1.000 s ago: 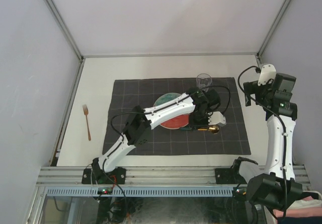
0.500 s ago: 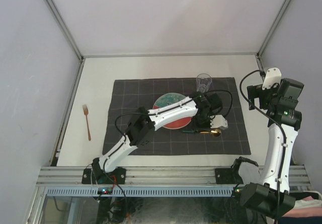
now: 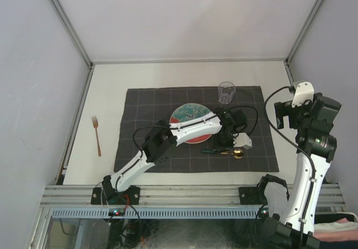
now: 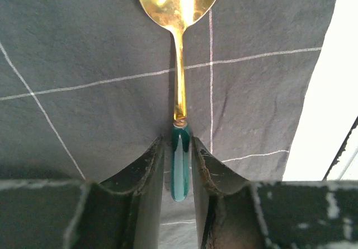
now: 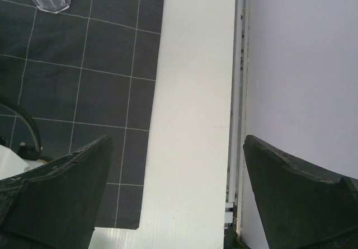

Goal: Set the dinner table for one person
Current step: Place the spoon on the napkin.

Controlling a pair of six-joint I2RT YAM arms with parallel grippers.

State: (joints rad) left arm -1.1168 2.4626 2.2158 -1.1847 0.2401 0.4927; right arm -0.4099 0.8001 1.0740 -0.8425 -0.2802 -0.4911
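On cloth, spoon beside plate

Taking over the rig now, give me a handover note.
Left gripper: open slightly, straddling the green handle of the spoon, which lies on the cloth right of the plate.
Right gripper: open, empty, above the right edge of the table.
Done: plate, glass, spoon on the cloth.
To do: fork lies on bare table left of the cloth; probably goes beside the plate.

A dark grey checked cloth was spread flat. On it were laid a red-rimmed plate, a clear glass and a gold, green-handled spoon. A fork was set apart, left of the cloth.
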